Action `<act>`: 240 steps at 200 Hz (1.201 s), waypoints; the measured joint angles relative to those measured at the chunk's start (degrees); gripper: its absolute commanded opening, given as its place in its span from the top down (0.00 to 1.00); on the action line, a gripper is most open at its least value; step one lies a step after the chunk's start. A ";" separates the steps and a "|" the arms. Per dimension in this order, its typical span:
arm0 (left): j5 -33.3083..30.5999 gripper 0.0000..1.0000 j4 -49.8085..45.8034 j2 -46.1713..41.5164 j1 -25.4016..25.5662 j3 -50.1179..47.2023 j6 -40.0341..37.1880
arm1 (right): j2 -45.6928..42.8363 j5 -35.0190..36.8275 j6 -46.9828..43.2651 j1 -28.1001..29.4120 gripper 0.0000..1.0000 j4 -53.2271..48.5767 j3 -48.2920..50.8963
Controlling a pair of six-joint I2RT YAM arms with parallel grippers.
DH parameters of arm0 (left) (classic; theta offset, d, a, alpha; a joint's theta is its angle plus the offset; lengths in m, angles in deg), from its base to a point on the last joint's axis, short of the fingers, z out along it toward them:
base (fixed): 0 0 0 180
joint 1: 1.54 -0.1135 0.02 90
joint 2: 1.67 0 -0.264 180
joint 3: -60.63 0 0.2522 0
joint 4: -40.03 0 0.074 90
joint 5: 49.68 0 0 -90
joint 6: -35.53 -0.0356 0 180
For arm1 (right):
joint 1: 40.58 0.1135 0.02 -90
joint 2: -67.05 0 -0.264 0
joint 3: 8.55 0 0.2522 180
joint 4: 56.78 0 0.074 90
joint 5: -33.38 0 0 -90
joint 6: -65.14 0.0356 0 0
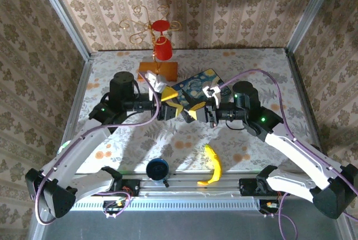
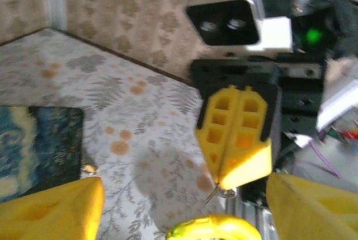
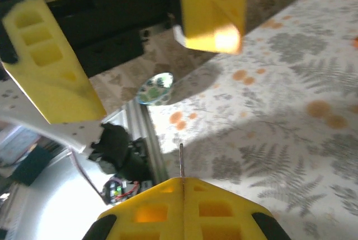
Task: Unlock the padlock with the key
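Seen from above, two robot arms meet nose to nose at the middle of a leaf-patterned table [image 1: 251, 66]. The left gripper [image 1: 172, 106] has its yellow fingers [image 2: 50, 209] spread wide apart. The right gripper [image 1: 192, 115] is pinched closed on a thin metal key [image 3: 180, 159] (only a sliver pokes out). A tiny brassy speck, probably the padlock [image 2: 88, 168], lies at the corner of the blue painted box [image 2: 39, 145], lower left in the left wrist view. A banana [image 1: 212, 164] lies lower centre.
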 measured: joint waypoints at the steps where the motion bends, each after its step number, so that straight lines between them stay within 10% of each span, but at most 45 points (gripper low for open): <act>1: -0.31 0.15 0.02 0.00 0.00 0.00 0.11 | -0.07 0.13 0.00 -0.09 1.00 -0.02 0.07; 62: -36.68 0.00 -1.09 5.95 9.81 -0.02 13.38 | -4.33 7.15 6.95 -15.32 1.00 -4.22 7.26; 120: -58.16 0.00 2.75 20.22 19.47 -0.61 28.15 | -6.84 9.68 10.21 -30.34 1.00 -6.97 15.37; 240: -66.99 0.09 8.02 49.35 26.95 18.86 38.62 | -6.29 9.70 7.13 -38.64 1.00 -11.82 16.87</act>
